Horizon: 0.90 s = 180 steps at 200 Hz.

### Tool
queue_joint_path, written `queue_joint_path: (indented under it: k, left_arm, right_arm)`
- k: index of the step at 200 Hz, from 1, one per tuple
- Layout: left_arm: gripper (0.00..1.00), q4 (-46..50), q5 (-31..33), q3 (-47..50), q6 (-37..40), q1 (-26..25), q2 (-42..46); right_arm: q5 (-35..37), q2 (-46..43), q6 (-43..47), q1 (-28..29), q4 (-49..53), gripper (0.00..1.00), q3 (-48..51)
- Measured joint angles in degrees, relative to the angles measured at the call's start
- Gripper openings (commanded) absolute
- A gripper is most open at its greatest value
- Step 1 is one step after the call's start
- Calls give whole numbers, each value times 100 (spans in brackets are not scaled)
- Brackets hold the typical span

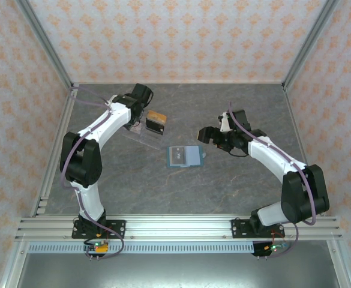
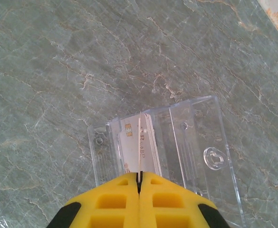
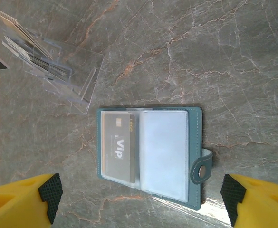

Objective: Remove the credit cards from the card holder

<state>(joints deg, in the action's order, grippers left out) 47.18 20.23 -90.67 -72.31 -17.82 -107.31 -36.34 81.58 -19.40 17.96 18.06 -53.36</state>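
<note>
Left pincer pressed together on thin card, seen edge-on, face unreadable. Card stands in clear tray beside stacked cards; they overlap, count unclear. Tray's near end cut off behind yellow fingers.

Right pincer wide apart above card holder, gripping nothing; fingertips alone in frame.

Card holder lies open mid-bench, close beside tray. Dark VIP card behind left sleeve. Right sleeve pale, contents impossible to tell.
</note>
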Motion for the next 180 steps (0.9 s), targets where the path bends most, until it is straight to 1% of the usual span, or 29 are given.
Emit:
queue_joint_path:
  k: [29, 85, 180]
  left_arm:
    - [0, -15, -4, 0, -83, 13, -94]
    - [0, -46, -33, -15, -199, 33, -560]
    - [0, -162, -138, -13, -275, 37, -560]
  right_arm:
    - [0, 0, 0, 0, 0, 89, 0]
    - [-2, 0, -2, 0, 24, 88, 0]
    - [-2, 13, -2, 0, 59, 88, 0]
